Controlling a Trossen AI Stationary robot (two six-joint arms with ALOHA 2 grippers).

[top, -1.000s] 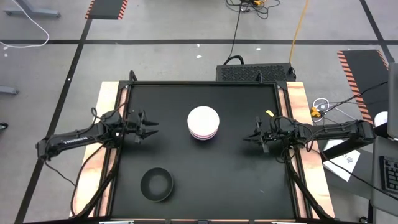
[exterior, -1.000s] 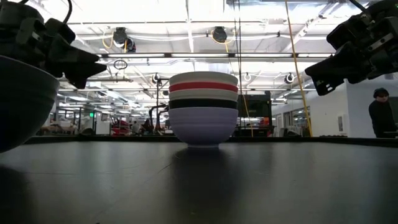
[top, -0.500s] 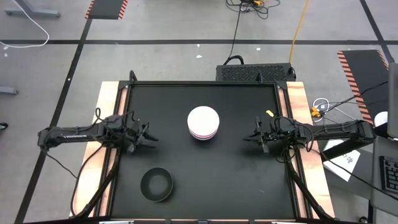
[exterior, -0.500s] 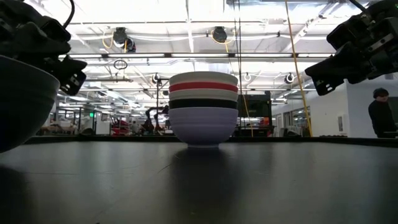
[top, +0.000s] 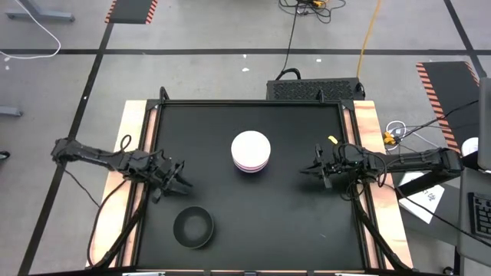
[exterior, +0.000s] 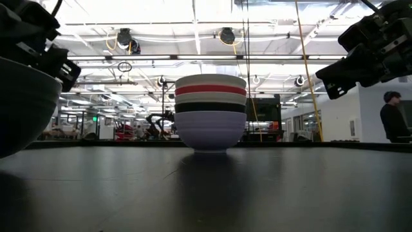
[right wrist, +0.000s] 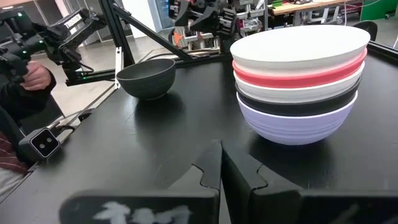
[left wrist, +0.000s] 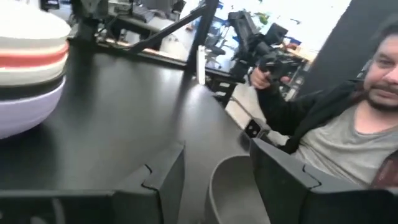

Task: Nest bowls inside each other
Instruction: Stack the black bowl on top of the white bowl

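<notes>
A stack of several nested bowls (top: 251, 150) stands mid-table: lavender at the bottom, then black, white, red, and white on top (right wrist: 298, 81) (exterior: 210, 113) (left wrist: 28, 62). A single black bowl (top: 193, 228) rests on its base near the table's near-left corner (right wrist: 146, 78) (exterior: 19, 103). My left gripper (top: 179, 179) is open and hovers above the table just beyond that bowl; in the left wrist view the bowl's rim (left wrist: 233, 186) shows between the gripper's (left wrist: 217, 180) spread fingers, untouched. My right gripper (top: 311, 169) is shut (right wrist: 221, 171) and waits to the right of the stack.
Bare black tabletop (top: 253, 215) lies between the lone bowl and the stack. A person (left wrist: 348, 124) sits beyond the table's edge, holding a controller. Another person (exterior: 393, 116) stands far back in the room. Cables and a yellow bit (top: 332, 139) lie by the right rail.
My left gripper has swung from level with the stack toward the table's near edge, closing on the lone black bowl, and has turned to point at it. The bowls and my right arm have stayed where they were.
</notes>
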